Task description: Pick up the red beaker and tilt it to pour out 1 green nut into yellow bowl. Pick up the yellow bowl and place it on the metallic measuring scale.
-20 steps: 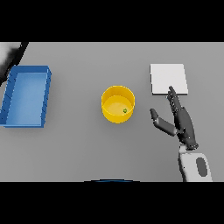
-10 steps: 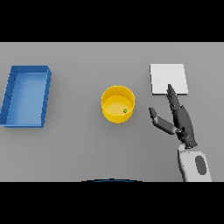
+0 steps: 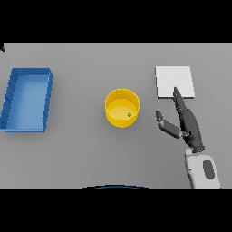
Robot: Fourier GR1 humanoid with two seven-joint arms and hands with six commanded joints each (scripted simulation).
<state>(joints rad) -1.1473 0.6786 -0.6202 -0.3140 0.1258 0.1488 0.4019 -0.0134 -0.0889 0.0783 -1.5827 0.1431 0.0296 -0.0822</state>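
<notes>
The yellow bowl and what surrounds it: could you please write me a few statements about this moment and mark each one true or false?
1. The yellow bowl holds a small green nut. True.
2. The bowl already stands on the scale. False: it stands on the grey table, apart from the scale.
3. The right hand is open, with straight fingers, between the bowl and the scale. True.
4. The right hand grips the bowl. False: it holds nothing and is clear of the bowl.
5. A red beaker stands beside the blue tray. False: no red beaker is in view.
</notes>
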